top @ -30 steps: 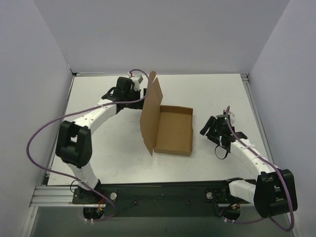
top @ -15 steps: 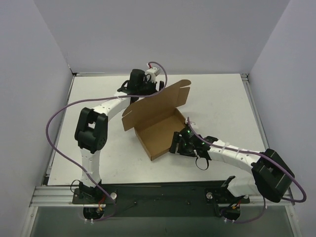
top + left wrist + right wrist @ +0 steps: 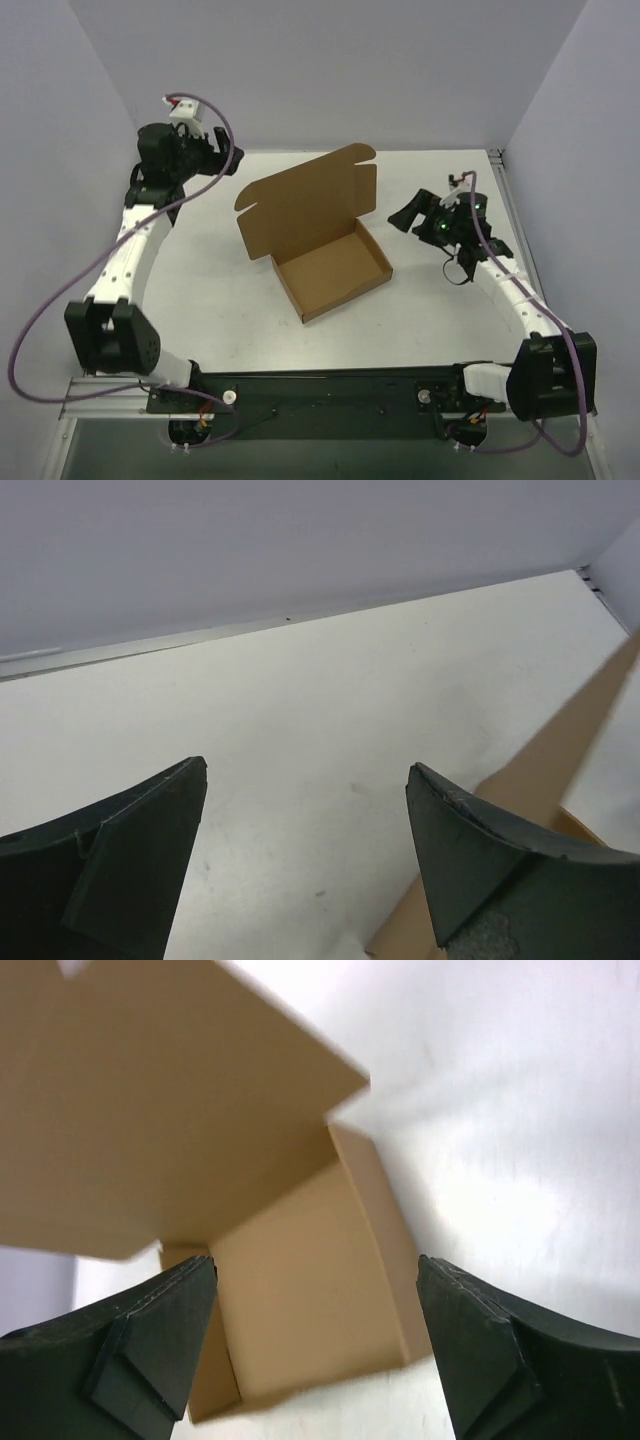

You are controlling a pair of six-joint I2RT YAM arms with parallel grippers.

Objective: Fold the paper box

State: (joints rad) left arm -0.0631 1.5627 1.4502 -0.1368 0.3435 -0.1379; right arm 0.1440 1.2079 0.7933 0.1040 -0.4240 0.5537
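Observation:
The paper box point(image 3: 335, 270) is a shallow brown cardboard tray in the middle of the white table. Its lid point(image 3: 305, 200) stands up, leaning back from the tray's far edge. My left gripper point(image 3: 224, 156) is open and empty at the far left, above the table and apart from the lid. In the left wrist view point(image 3: 305, 770) only an edge of the cardboard point(image 3: 560, 750) shows at the lower right. My right gripper point(image 3: 405, 218) is open and empty just right of the box. In the right wrist view point(image 3: 315, 1260) it faces the tray point(image 3: 310, 1280) and raised lid point(image 3: 150, 1110).
Grey walls point(image 3: 330, 70) close in the table at the back and both sides. A metal rail point(image 3: 300, 395) with the arm bases runs along the near edge. Purple cables point(image 3: 60, 290) loop beside both arms.
Both arms have drawn away from the box, the left to the far left, the right to the right. The box has turned and its lid stays raised, with nothing holding it.

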